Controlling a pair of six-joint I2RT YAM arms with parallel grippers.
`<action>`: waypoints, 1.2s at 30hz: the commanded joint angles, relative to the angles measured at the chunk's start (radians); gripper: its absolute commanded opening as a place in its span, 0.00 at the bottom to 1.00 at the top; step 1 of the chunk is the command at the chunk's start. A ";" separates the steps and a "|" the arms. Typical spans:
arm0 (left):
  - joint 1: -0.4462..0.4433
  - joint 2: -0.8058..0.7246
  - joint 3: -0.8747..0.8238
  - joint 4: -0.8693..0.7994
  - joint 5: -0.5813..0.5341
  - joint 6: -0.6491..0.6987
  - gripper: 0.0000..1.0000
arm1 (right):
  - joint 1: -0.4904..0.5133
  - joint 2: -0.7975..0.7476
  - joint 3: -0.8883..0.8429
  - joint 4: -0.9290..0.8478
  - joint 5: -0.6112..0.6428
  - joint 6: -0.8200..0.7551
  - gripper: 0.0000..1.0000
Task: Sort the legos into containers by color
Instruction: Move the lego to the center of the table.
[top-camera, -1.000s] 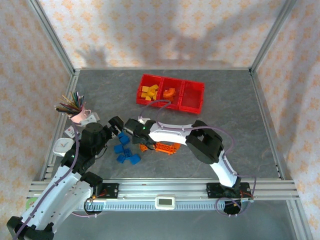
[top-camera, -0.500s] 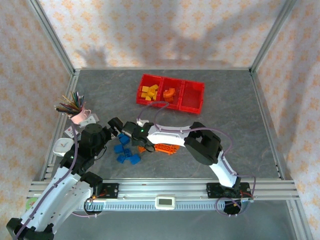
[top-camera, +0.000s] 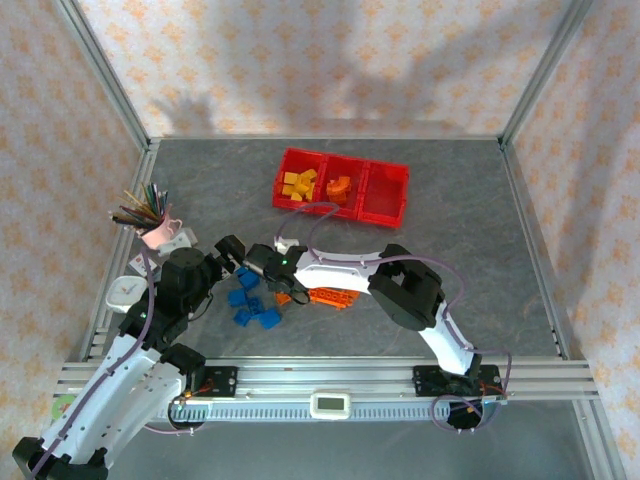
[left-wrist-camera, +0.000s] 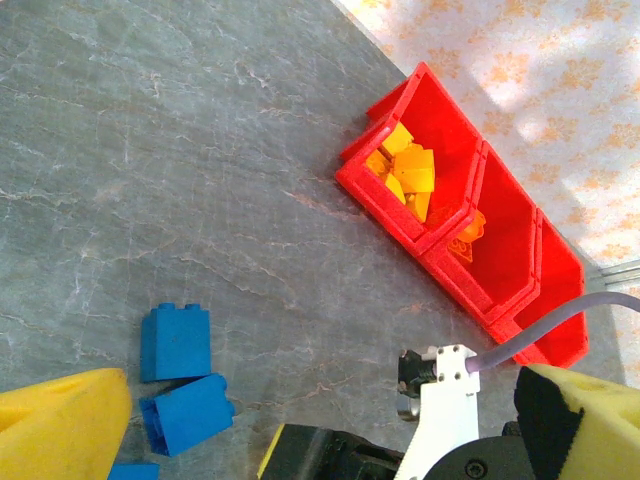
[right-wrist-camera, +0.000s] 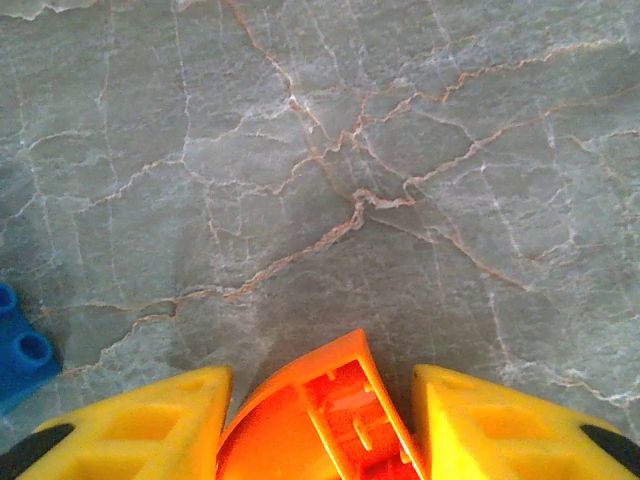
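orange lego (right-wrist-camera: 310, 430) in right tool (right-wrist-camera: 320, 385) | blue legos (top-camera: 268, 320) on table (top-camera: 450, 250) | red containers (top-camera: 388, 195) part-filled

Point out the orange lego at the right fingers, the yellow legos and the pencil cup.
orange lego (right-wrist-camera: 318, 425): right wrist view, its hollow underside.
yellow legos (left-wrist-camera: 410, 175): left wrist view, middle of the pile.
pencil cup (top-camera: 156, 234): top external view, its pink wall.

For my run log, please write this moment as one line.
left gripper: open, near blue bricks | right gripper: shut on orange curved brick | red bins: yellow bricks, orange bricks inside
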 joint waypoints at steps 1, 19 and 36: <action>0.007 -0.011 0.030 -0.026 -0.026 -0.002 0.99 | 0.009 -0.009 -0.009 -0.019 0.023 -0.006 0.44; 0.008 0.013 0.053 -0.016 -0.017 0.002 0.99 | -0.061 -0.103 -0.041 0.007 0.029 -0.070 0.38; 0.008 0.025 0.046 -0.009 -0.022 -0.002 0.99 | -0.092 -0.044 -0.016 -0.001 0.028 -0.106 0.43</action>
